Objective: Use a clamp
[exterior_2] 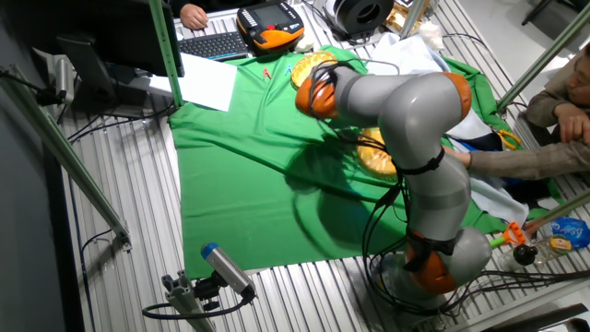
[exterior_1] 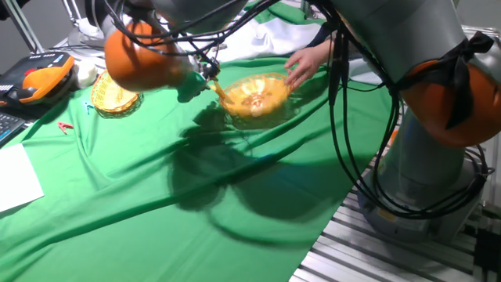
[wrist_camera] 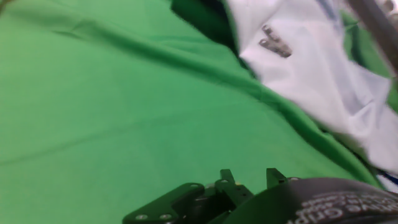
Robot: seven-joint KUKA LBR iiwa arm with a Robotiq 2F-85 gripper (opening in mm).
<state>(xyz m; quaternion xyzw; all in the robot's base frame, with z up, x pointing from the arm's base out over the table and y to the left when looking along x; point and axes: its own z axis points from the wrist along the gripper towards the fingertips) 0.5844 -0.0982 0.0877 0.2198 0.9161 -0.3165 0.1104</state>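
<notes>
Green cloth [exterior_1: 156, 204] covers our table | gripper [exterior_1: 210, 74] upper centre beside wicker basket [exterior_1: 258, 95], jaws part open | human hand [exterior_1: 301, 63] at basket's right.

Arm [exterior_2: 415, 111] is chunky silver-grey with orange joint bands, black cables looping off it beside the grey base [exterior_1: 423, 180]. Gripper [wrist_camera: 249, 180] is black metal with small silver screws.

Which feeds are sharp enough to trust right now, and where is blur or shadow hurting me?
Hand view: smeared throughout, green cloth and white fabric soft. One fixed view: fairly sharp, but the arm's dark shadow crosses the cloth beside the orange wicker basket. The other fixed view: clear, though the arm partly hides the basket.
</notes>
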